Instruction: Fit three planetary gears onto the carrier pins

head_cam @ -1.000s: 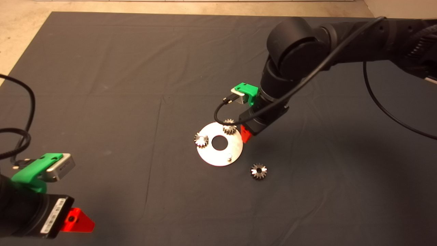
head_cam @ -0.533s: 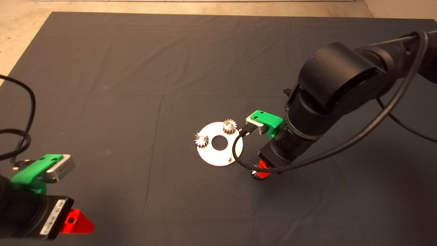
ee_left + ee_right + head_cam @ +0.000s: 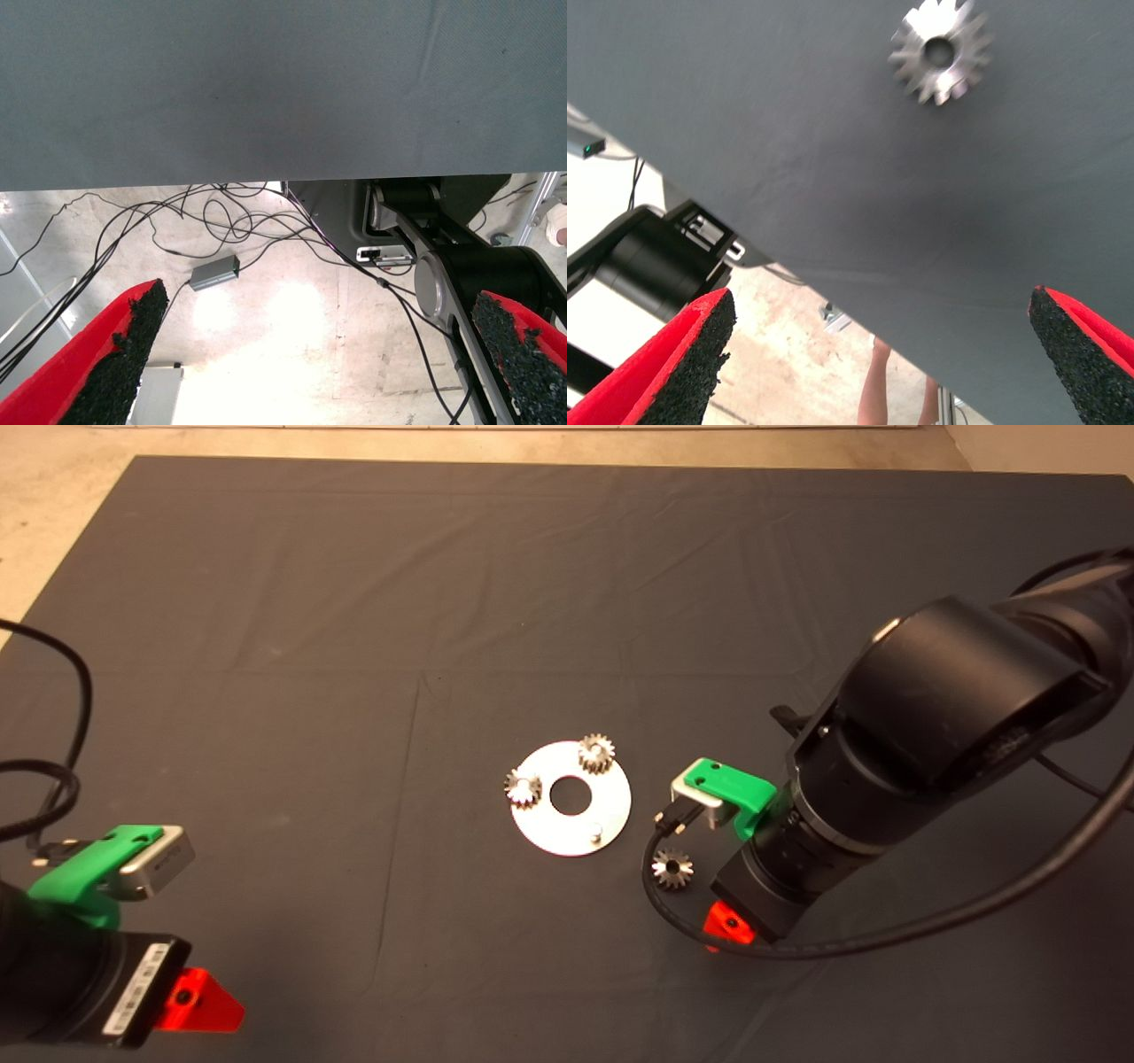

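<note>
Your right gripper (image 3: 728,926) is hovering low over the dark mat (image 3: 354,602), just off to the side of the loose gear (image 3: 671,868), a bit nearer the front edge than the gear is. In the right wrist view its fingers (image 3: 673,363) are spread wide apart with nothing between them, and that same loose gear (image 3: 939,51) sits flat on the mat out ahead of them, not touching either pad. You can also spot a person's legs (image 3: 877,390) past the mat's edge in that view.

The silver disc (image 3: 554,833) lies about mid-mat, just beside the loose gear but apart from it. Two gears are already on it: one (image 3: 596,754) at the far side of the disc and another (image 3: 523,788) at its left side. The third pin (image 3: 596,833) stands bare on the side of the disc closest to the loose gear.

Your left gripper (image 3: 199,1001) is parked at the lower left edge of the head view. Its fingers (image 3: 115,363) are wide apart too, holding nothing, with floor cables (image 3: 221,221), a grey box and black robot parts showing beyond the mat.
</note>
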Controlling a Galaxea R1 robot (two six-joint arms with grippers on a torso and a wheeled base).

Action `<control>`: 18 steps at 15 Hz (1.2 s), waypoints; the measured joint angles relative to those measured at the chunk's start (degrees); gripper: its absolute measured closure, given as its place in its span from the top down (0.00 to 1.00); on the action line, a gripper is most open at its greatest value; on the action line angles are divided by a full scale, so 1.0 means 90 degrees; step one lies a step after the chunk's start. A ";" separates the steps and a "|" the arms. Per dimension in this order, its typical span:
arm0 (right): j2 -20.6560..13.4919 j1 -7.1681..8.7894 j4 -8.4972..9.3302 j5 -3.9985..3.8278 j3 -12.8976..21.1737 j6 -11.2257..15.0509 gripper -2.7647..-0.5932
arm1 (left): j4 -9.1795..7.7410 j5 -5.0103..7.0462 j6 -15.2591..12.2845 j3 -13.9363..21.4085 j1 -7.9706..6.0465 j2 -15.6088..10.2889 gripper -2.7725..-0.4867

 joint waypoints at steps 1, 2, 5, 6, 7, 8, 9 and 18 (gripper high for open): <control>-0.0027 -0.0082 -0.0046 0.0005 0.0041 0.0000 0.87 | 0.0000 -0.0001 0.0003 0.0000 -0.0001 0.0002 0.89; -0.0056 -0.0137 -0.0089 0.0003 0.0069 0.0000 0.87 | 0.0000 -0.0001 0.0018 0.0000 0.0001 0.0003 0.89; -0.0123 -0.0214 -0.0557 -0.0004 0.0104 -0.0043 0.92 | -0.0003 0.0001 0.0068 0.0000 0.0000 0.0003 0.89; -0.0126 -0.0232 -0.0719 -0.0004 0.0104 -0.0116 0.92 | -0.0003 0.0000 0.0085 0.0000 -0.0002 0.0003 0.89; -0.0138 -0.0261 -0.0958 0.0003 0.0109 -0.0184 0.92 | -0.0003 -0.0001 0.0091 0.0000 0.0000 0.0003 0.89; -0.0141 -0.0272 -0.1120 -0.0004 0.0112 -0.0223 0.94 | -0.0003 0.0001 0.0093 0.0000 0.0001 0.0002 0.89; -0.0141 -0.0271 -0.1245 -0.0001 0.0113 -0.0274 0.98 | -0.0003 -0.0001 0.0110 0.0000 0.0000 0.0002 0.89; -0.0539 -0.0674 -0.2071 0.0010 0.0126 -0.0798 0.98 | -0.0007 0.0000 0.0116 0.0000 0.0001 0.0000 0.89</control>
